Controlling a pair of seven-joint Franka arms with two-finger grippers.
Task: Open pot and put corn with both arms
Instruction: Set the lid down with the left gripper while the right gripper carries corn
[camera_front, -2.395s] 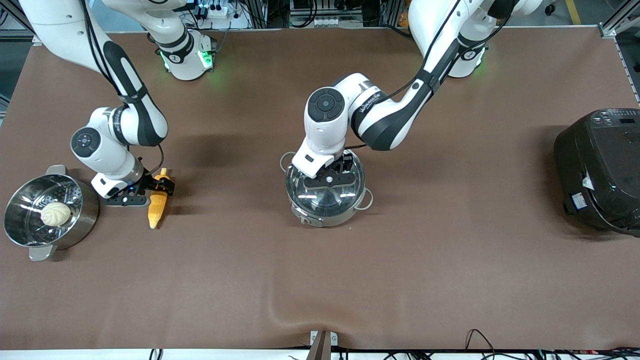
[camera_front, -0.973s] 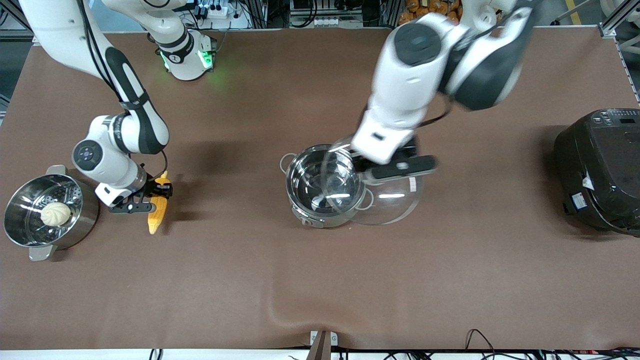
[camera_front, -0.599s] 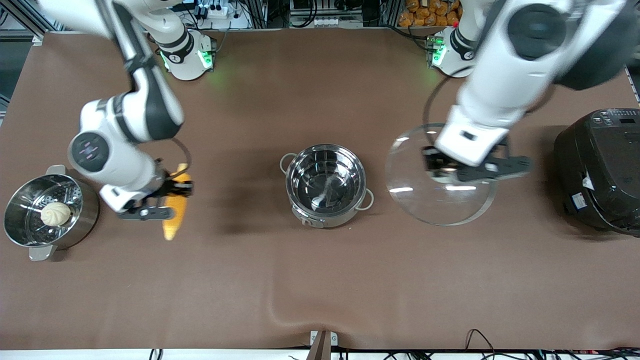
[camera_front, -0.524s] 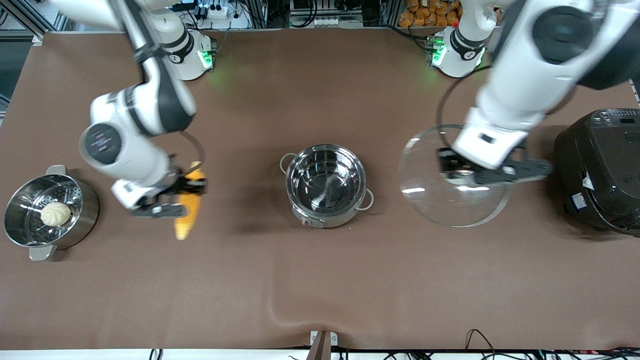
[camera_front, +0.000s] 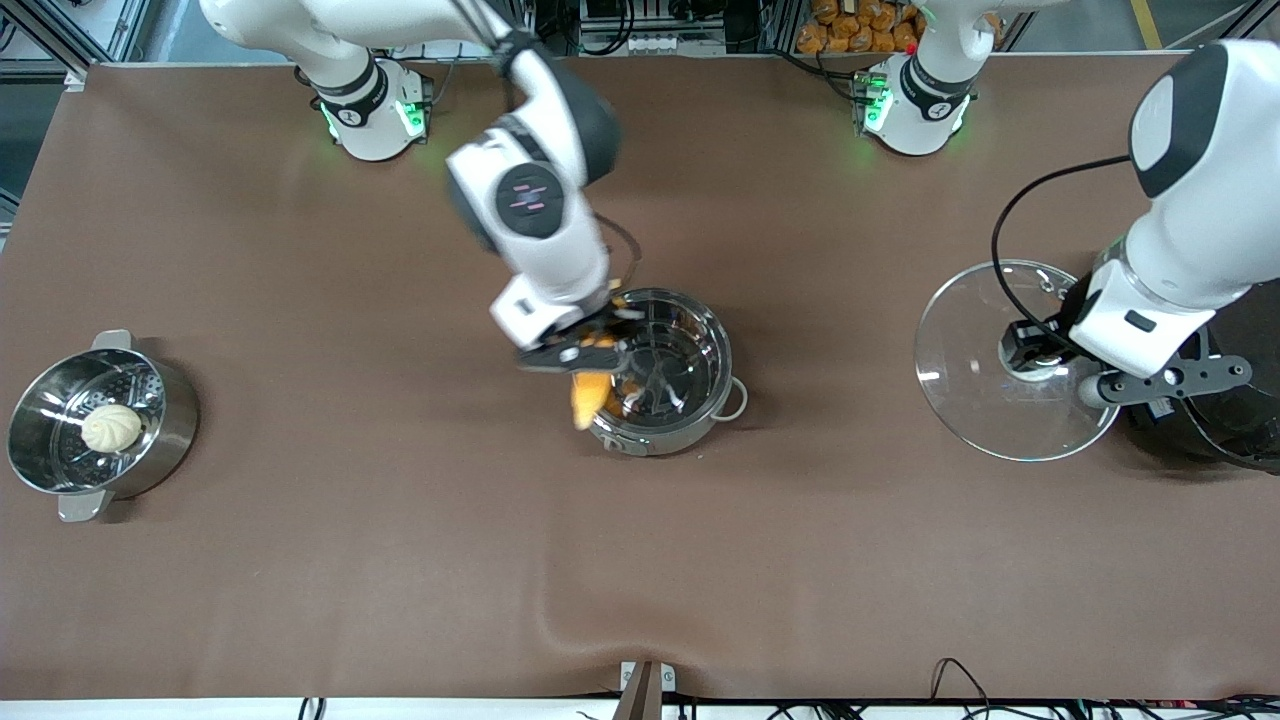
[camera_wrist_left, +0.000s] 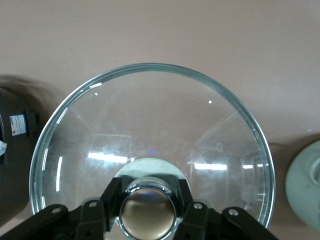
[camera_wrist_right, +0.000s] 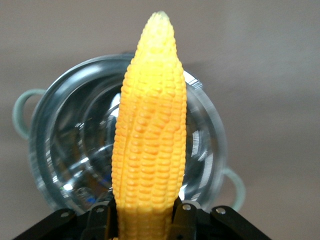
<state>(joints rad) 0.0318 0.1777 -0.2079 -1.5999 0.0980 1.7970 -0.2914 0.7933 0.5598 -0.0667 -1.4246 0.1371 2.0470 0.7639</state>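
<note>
The right pincer (camera_front: 590, 352) is gripping the corn (camera_front: 588, 392) by its thick end and is hanging over the pot (camera_front: 662, 368), at the rim toward the right arm's end of the desk (camera_front: 400, 560). In the right wrist view the fingers (camera_wrist_right: 184, 216) are pressing against both sides of the cob, and its tapered tip is pointing away from the pincer, lying across the pot's open mouth below. The pot is standing uncovered in the middle of the desk, with its grey loop handles showing at two sides.

The left pincer (camera_front: 1040, 362) is clamping the knob (camera_wrist_left: 148, 212) of the glass lid (camera_front: 1010, 360) and is holding the lid in the air over the desk toward the left arm's end, well apart from the pot. In the left wrist view the fingers (camera_wrist_left: 112, 200) are closing on either side of the shiny knob, with the lid's clear dome spreading out around it. The black cooker (camera_front: 1225, 400) is sitting just beside the lid, partly hidden by the left arm.

Toward the right arm's end of the desk, the steamer pot (camera_front: 95, 425) is standing with a white bun (camera_front: 111, 427) lying on its perforated insert.
</note>
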